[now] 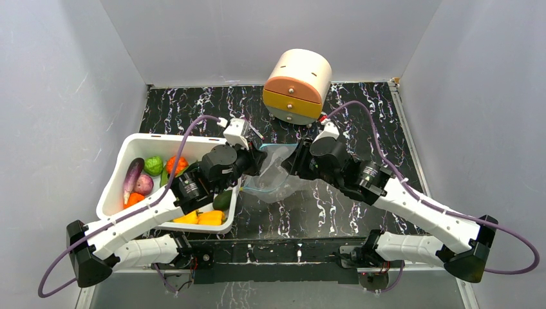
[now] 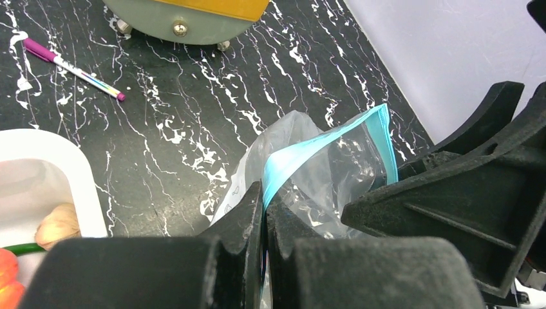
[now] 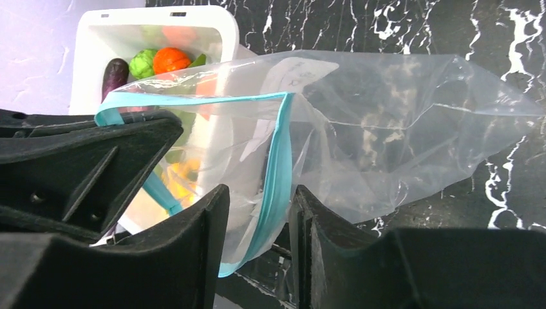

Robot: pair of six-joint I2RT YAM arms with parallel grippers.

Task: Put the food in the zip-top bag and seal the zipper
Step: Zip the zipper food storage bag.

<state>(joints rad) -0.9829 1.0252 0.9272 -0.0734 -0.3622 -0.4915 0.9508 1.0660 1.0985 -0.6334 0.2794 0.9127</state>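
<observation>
The clear zip-top bag (image 1: pixel 278 179) lies just right of the white tub, its mouth held up between my two grippers. My left gripper (image 2: pixel 264 209) is shut on the blue-green zipper (image 2: pixel 302 153) at one end of the mouth. My right gripper (image 3: pixel 261 212) is open, and the zipper strip (image 3: pixel 279 161) hangs in the gap between its fingers. The bag (image 3: pixel 412 122) looks empty. The food sits in the tub: a purple eggplant (image 1: pixel 132 176), a green piece (image 1: pixel 153 165), an orange fruit (image 1: pixel 178 163) and yellow peppers (image 1: pixel 201 217).
The white tub (image 1: pixel 126 154) stands at the left, partly under my left arm. A round cream and orange drawer unit (image 1: pixel 297 85) stands at the back. A purple pen (image 2: pixel 72 66) lies on the black marble table near it. Grey walls close both sides.
</observation>
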